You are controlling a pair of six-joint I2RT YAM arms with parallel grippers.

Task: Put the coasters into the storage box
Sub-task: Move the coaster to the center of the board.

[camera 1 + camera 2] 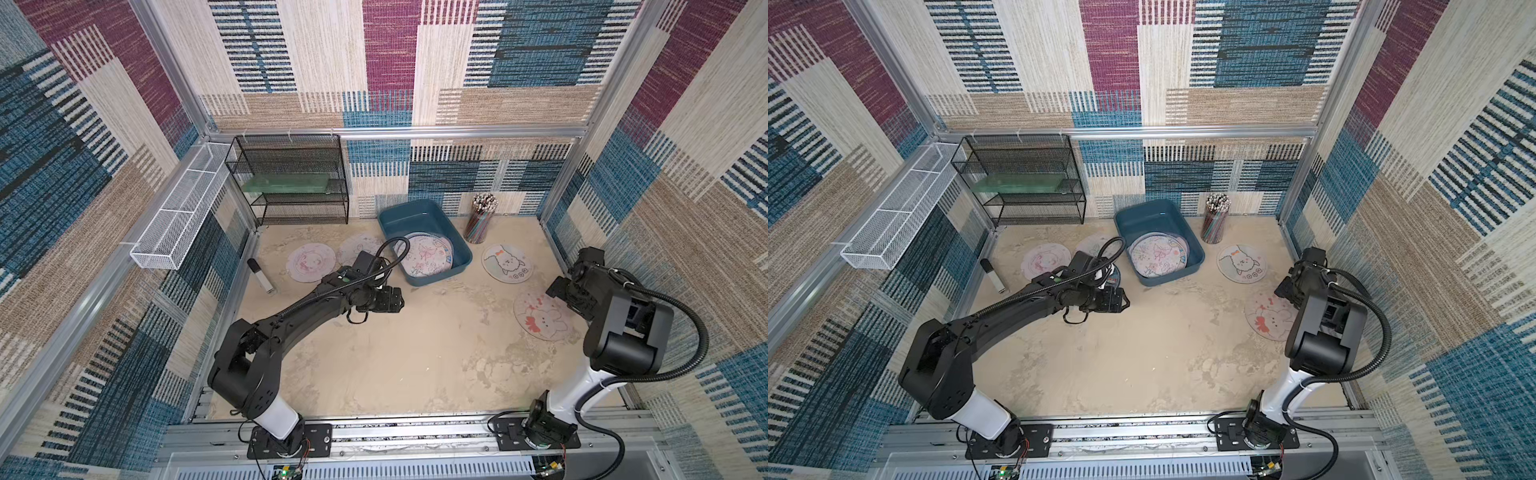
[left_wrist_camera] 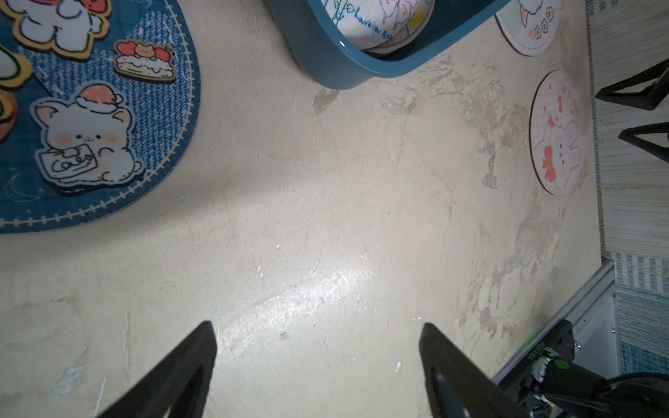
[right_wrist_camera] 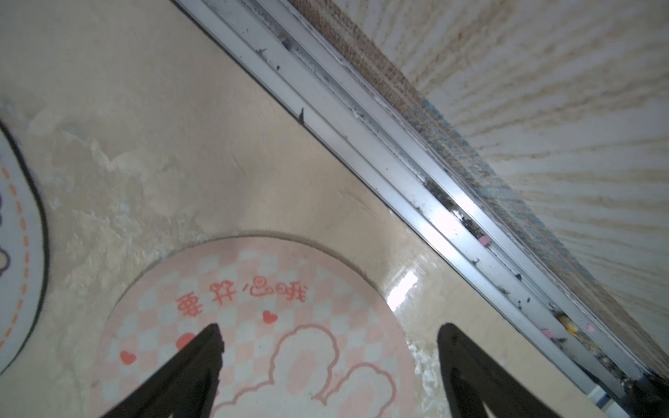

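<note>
Stacked inside the teal-blue rectangular plastic storage box (image 1: 436, 275): several round printed coasters (image 1: 426, 254). Right of the box and nearer the robot, flat on the beige table (image 1: 415, 353): a pink checkered round bunny coaster (image 1: 538, 318). Directly above its edge, the right gripper (image 3: 331, 325), jaws spread wide, nothing held. Round, so no long axis to align with; probably a straight drop next. Before the box's near left corner, over bare table: the left gripper (image 2: 318, 325), likewise wide apart and empty, with a dark blue round cartoon coaster (image 2: 108, 108) left of the box, close by.
</note>
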